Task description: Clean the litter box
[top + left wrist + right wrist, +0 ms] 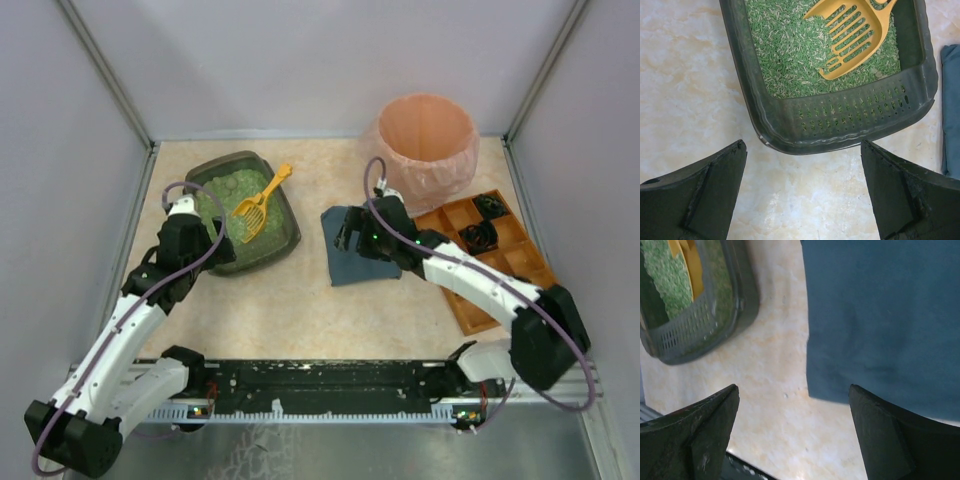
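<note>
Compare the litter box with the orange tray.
The litter box is dark and round-cornered; the orange tray is square-cornered. The litter box holds green litter and a yellow scoop in one basin; the orange tray is split into compartments, some holding black items. Both are shallow.

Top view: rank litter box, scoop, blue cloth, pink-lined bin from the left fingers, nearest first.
1. litter box, just ahead of the left fingers
2. yellow scoop, inside it
3. blue cloth, mid-table
4. pink-lined bin, far right
</note>
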